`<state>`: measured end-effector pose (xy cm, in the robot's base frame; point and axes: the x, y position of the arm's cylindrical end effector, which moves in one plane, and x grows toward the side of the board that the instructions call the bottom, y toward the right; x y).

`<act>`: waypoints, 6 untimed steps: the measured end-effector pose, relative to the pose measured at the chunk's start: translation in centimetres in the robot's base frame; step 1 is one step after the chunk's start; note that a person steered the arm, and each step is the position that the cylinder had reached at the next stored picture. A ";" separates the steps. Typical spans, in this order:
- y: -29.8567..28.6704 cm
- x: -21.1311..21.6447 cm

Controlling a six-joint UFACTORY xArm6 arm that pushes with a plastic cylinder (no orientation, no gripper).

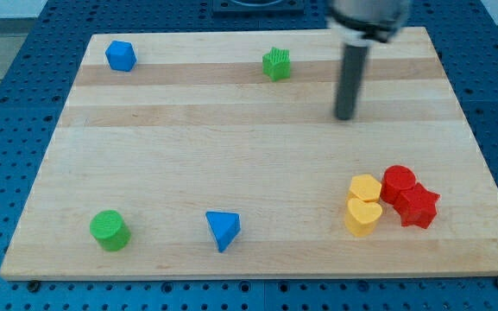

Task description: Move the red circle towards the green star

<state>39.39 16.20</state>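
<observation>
Red circle (397,181) sits near-right on the wooden surface (231,155), touching a red star (419,207) and yellow blocks. Green star (276,64) lies far, centre. My tip (344,117), a pincer-less rod, stands right of it.

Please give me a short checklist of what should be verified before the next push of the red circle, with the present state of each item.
1. Red circle is in view, at the view's lower right: ok.
2. Green star is in view, near the view's top: ok.
3. My tip is placed behind the red circle, on its side away from the star: not ok; it stands well above the circle in the view, apart from every block.
4. Red circle is free of neighbours: not ok; the red star touches it, and the two yellow blocks sit close on its left.
5. Path from circle to star is free of other blocks: ok.
</observation>
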 end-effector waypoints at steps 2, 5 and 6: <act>7.7 10.0; -1.7 12.5; -3.8 12.5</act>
<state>51.91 12.36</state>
